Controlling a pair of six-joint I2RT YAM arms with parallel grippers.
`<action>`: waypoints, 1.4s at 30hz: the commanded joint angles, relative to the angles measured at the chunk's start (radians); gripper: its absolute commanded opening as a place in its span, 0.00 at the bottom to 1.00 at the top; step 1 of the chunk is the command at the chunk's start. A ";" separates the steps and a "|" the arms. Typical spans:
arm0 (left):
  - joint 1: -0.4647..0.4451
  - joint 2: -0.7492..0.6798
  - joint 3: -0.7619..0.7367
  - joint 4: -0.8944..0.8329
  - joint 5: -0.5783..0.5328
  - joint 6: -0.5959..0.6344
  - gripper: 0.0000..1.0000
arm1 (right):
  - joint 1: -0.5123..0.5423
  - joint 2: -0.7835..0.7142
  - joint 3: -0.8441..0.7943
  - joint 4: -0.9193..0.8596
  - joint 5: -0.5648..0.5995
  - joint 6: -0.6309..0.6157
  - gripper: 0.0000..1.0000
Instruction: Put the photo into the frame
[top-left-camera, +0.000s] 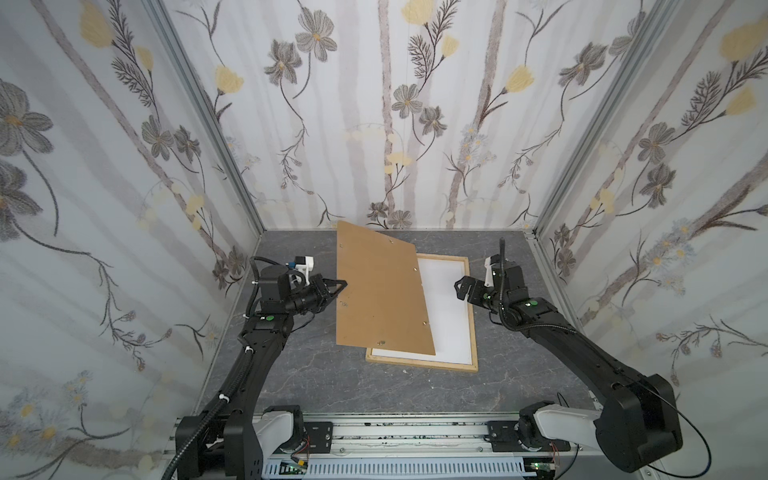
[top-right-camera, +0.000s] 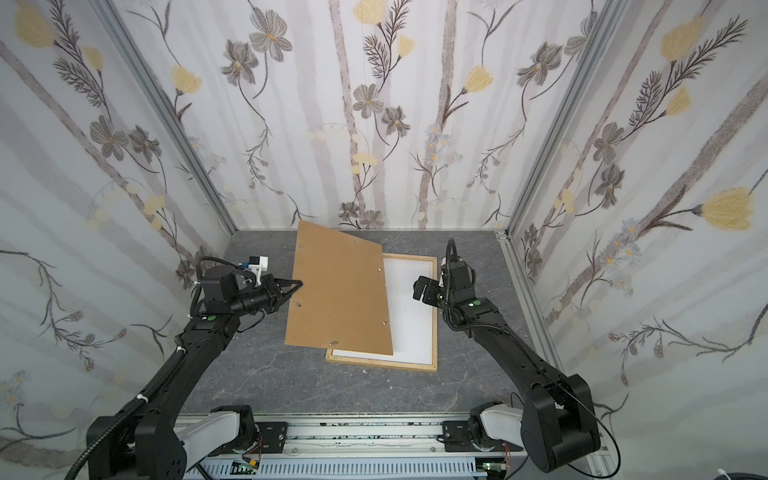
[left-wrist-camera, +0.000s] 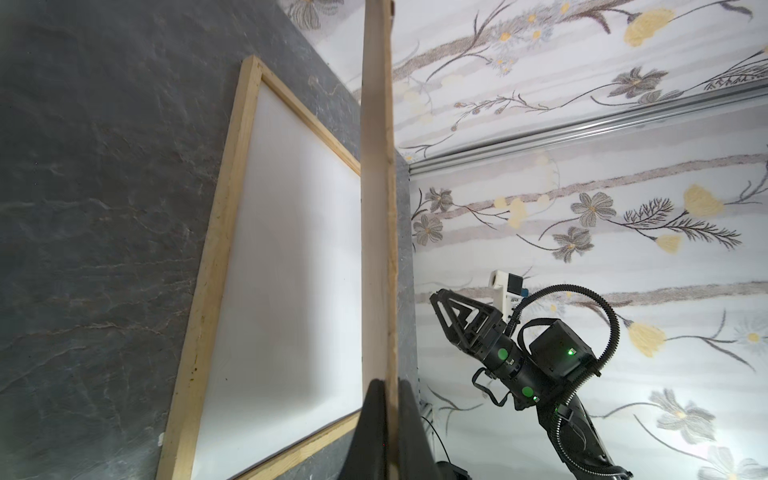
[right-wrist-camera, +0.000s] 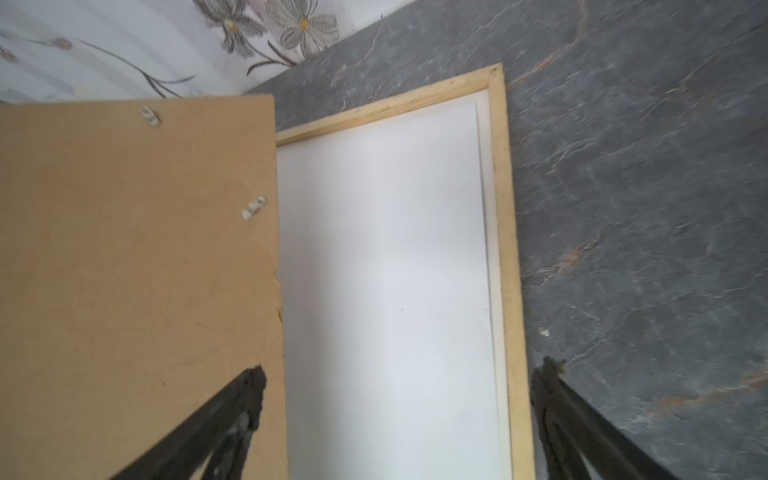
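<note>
In both top views the left side of the frame (top-left-camera: 472, 316) and much of the photo (top-left-camera: 446, 316) are hidden beneath the tilted backing panel (top-left-camera: 378, 291); the metal fittings (top-left-camera: 416, 269) on it are too small to be made out. In the left wrist view the panel is cut off by the upper edge. The right wrist view is slightly blurred, and the fingers (right-wrist-camera: 237, 409) of the right gripper (right-wrist-camera: 401, 374) are cut off by its lower edge.

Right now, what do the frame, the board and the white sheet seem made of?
Frame: pale bare wood, matte, with visible grain and dark specks.
Board: probably hardboard; even brown, matte, with a chipped, fibrous edge and small metal tabs.
Sheet: likely paper or card, plain white, smooth.
</note>
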 joint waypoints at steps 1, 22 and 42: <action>-0.012 0.058 0.008 0.251 0.122 -0.048 0.00 | -0.055 -0.052 0.000 -0.018 -0.088 -0.040 1.00; -0.174 0.511 0.031 0.793 0.122 -0.252 0.00 | -0.166 -0.168 -0.144 0.073 -0.305 -0.043 1.00; -0.245 0.610 -0.023 0.928 -0.027 -0.290 0.00 | -0.168 -0.206 -0.201 0.119 -0.266 0.017 1.00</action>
